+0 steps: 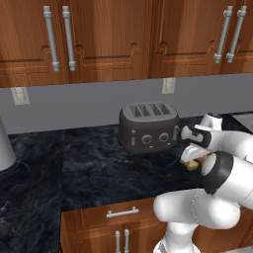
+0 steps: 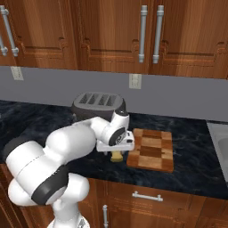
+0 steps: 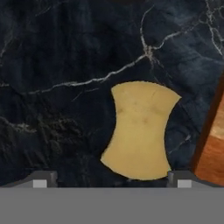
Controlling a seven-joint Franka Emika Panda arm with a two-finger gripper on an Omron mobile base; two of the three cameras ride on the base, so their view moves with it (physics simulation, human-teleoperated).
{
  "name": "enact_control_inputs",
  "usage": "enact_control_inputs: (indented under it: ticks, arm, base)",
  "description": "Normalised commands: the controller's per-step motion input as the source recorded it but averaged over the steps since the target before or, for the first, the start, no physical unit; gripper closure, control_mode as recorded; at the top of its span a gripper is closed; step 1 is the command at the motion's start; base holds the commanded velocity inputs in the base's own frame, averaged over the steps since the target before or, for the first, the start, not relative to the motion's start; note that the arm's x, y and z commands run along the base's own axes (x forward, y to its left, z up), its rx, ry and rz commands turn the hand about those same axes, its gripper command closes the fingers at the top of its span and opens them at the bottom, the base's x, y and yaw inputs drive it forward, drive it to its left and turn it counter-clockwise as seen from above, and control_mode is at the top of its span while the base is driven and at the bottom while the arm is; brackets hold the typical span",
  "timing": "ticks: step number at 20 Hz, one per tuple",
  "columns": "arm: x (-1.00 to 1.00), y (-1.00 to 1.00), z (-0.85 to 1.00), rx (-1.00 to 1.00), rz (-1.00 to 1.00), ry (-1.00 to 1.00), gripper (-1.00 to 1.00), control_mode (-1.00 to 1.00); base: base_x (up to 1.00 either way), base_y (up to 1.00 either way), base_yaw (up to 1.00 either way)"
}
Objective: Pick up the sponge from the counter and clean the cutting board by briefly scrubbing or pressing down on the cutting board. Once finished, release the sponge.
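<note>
The yellow-tan sponge lies on the dark marbled counter, just left of the checkered wooden cutting board. My gripper hangs straight above the sponge, open, its two fingertips spread wide to either side of the sponge's near end. From the base views the sponge peeks out under the hand. A strip of the board's edge shows at the right of the hand view. The gripper sits low over the counter.
A dark four-slot toaster stands right behind the hand, near the wall. A sink edge lies right of the board. A pale rounded object stands far left. Wooden wall cabinets hang overhead.
</note>
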Motion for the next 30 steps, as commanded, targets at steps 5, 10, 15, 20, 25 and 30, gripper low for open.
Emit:
enact_control_inputs:
  ticks: [5,10,15,20,25,30]
  arm:
    - [0.34,-0.10,-0.25,0.00,0.05,0.00,-1.00,-1.00]
    - [0.26,-0.01,-0.16,0.00,0.01,0.00,-1.00,-1.00]
    - [0.02,0.00,-0.30,0.00,0.01,0.00,-1.00,-1.00]
    - [0.00,0.01,-0.35,0.00,0.00,0.00,-1.00,-1.00]
    - [-0.04,0.06,-0.20,0.00,0.01,-0.01,1.00,-1.00]
    - [-0.29,0.00,0.27,0.00,0.05,-0.10,1.00,-1.00]
  base:
    - [0.00,0.00,0.00]
    - [0.00,0.00,0.00]
    - [0.00,0.00,0.00]
    - [0.00,0.00,0.00]
    - [0.00,0.00,0.00]
    - [0.00,0.00,0.00]
